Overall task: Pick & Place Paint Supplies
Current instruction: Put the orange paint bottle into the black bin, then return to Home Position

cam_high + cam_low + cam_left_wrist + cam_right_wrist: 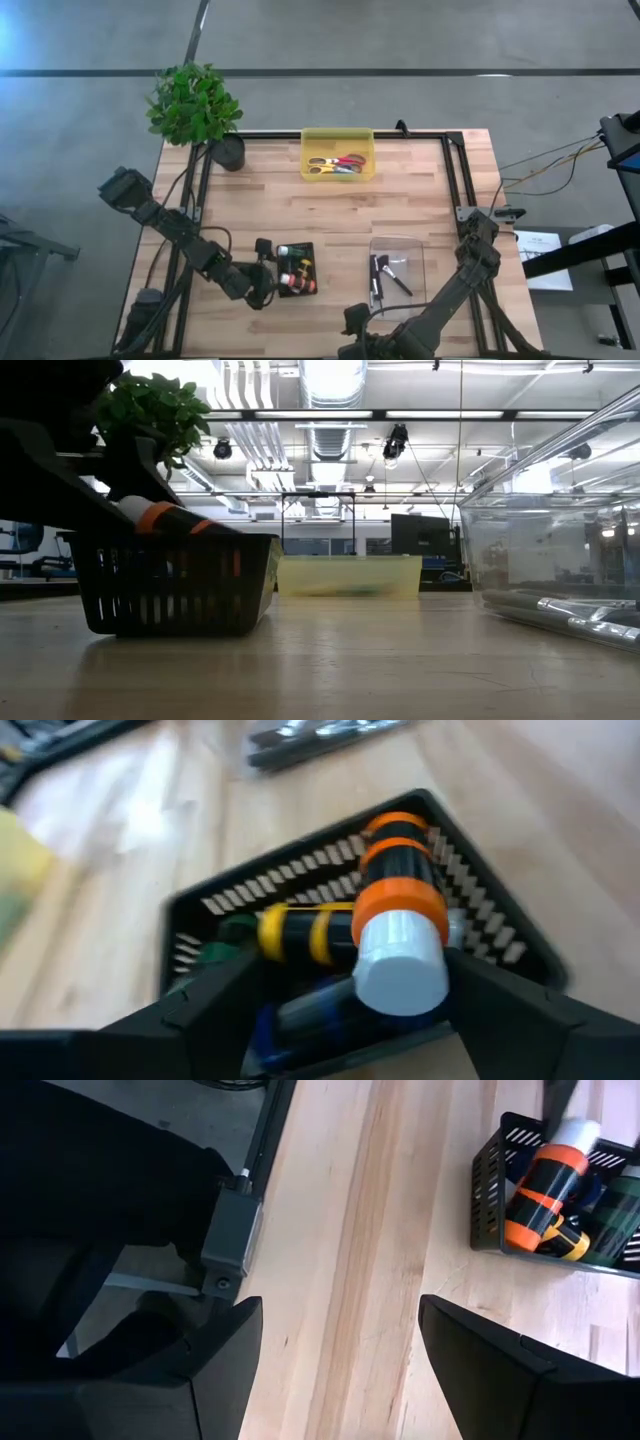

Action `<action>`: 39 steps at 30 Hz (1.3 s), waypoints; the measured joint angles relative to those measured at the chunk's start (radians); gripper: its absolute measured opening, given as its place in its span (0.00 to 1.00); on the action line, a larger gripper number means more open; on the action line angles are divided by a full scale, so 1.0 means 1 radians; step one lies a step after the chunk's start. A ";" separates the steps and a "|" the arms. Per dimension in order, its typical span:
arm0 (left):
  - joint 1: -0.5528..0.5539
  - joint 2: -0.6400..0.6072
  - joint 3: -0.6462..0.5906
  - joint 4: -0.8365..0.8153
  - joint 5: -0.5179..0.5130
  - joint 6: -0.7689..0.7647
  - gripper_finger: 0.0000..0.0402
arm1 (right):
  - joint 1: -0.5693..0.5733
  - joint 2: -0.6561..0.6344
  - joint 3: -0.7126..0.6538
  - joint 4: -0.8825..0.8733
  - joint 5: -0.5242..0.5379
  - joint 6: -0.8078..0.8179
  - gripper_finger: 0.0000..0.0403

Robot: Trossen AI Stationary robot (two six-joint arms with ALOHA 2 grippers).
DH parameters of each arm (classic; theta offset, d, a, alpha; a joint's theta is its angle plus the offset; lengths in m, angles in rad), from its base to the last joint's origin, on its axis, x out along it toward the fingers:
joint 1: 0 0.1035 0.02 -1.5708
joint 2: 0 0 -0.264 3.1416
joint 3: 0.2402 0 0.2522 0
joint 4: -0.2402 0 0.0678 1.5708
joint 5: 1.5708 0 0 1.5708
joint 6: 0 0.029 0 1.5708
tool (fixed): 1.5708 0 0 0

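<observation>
A black slatted basket point(313, 262) stands on the wooden table's near left part and holds several paint tubes. An orange-banded black tube with a white cap point(400, 910) lies tilted on top, its cap end raised over the basket's rim point(165, 518). Under it are a yellow-banded tube point(300, 932) and a green one point(225, 935). My left gripper point(350, 1000) is open just left of the basket point(265, 285), one finger on either side of the white cap. My right gripper point(340, 1340) is open over the table's near edge point(355, 320). Dark-handled brushes point(385, 275) lie in a clear box. My left gripper's fingers stand wide apart beside the orange-banded tube's white cap point(400, 965). One finger point(480, 1000) is very close to the cap, and I cannot tell whether it touches. The tube lies on the other tubes in the basket.
A clear plastic box point(397, 250) sits right of the basket. A yellow bin point(338, 155) with scissors stands at the far edge, a potted plant point(195, 105) at the far left corner. Bare wood lies between basket and bin. A black frame rail point(455, 180) edges the table.
</observation>
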 joint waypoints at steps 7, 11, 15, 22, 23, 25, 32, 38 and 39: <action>0.000 -0.044 0.000 -0.051 -0.180 0.042 0.68 | 0.000 0.000 0.000 -0.002 0.001 0.000 0.66; 0.000 -0.133 0.000 -0.106 -0.211 0.042 0.61 | 0.000 0.000 0.000 -0.002 0.003 0.000 0.66; -0.001 -0.240 0.000 -0.148 -0.211 0.043 0.56 | 0.000 0.000 0.000 -0.003 0.007 0.000 0.66; -0.001 -0.387 -0.079 0.036 -0.172 0.046 0.52 | 0.000 0.000 0.000 -0.002 0.008 0.000 0.66; -0.001 -0.397 -0.104 0.078 -0.141 0.049 0.52 | 0.001 0.000 0.000 -0.002 0.008 0.000 0.66; -0.001 -0.409 -0.160 0.130 -0.075 0.058 0.52 | 0.005 0.000 0.000 -0.001 0.011 0.003 0.66; 0.028 -0.401 -0.418 0.540 0.078 0.047 0.52 | 0.019 0.000 0.000 0.004 0.015 0.006 0.66; 0.217 -0.428 -0.464 0.715 0.321 0.169 0.52 | 0.009 0.000 0.000 0.008 0.016 -0.008 0.66; 0.258 -0.436 -0.463 0.700 0.363 0.171 0.52 | 0.009 0.000 0.000 0.008 0.017 -0.008 0.66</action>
